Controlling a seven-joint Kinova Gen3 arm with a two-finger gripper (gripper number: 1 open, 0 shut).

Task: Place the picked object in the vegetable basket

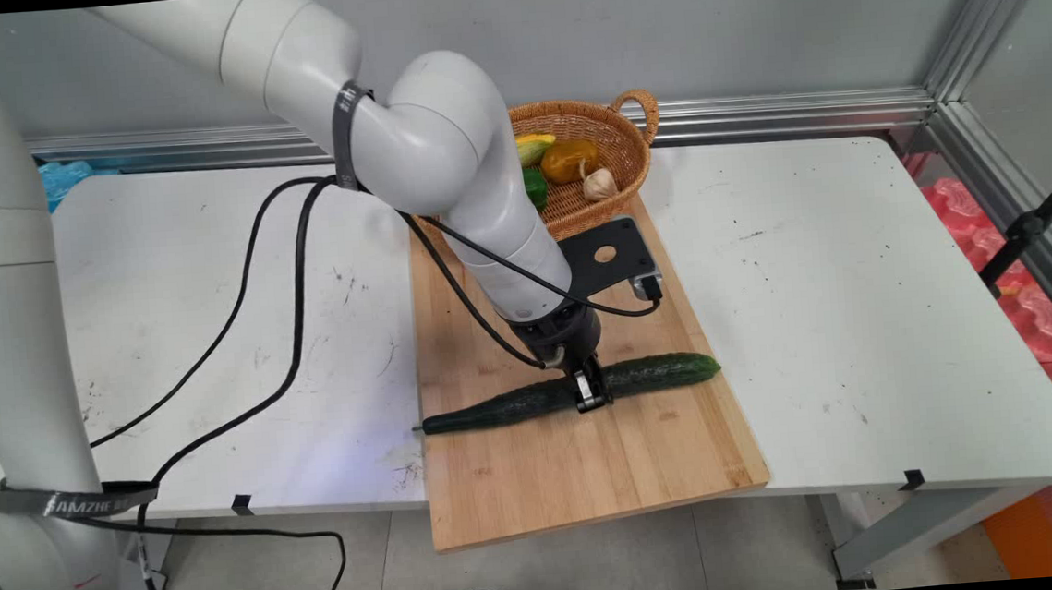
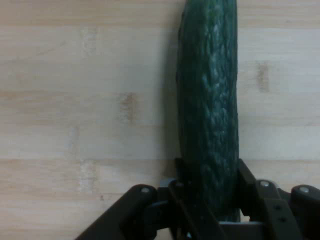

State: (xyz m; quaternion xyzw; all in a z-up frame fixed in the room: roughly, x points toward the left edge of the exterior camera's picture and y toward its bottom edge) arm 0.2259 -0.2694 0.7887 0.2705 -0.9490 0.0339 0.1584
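Hand (image 1: 591, 392) is down on the cucumber (image 1: 570, 391), clenched round it near its middle; fingers (image 2: 182, 190) sit on either side of the green skin in the hand view, pressed against it; cucumber lies flat and lengthwise across the wooden cutting board (image 1: 584, 458), its stem end reaching the board's left edge, its other end near the right edge; board rests on the white worktop (image 1: 860, 309) and overhangs the worktop's near edge; wicker basket (image 1: 604, 155) sits at the board's far end, holding an orange-yellow vegetable (image 1: 569, 160), a garlic bulb (image 1: 600, 184), a green piece (image 1: 535, 187) and a yellow-green piece (image 1: 534, 148); black cables (image 1: 286, 312) hang from the arm over the left of the worktop; black bracket with the camera (image 1: 611, 257) juts from the wrist over the board.
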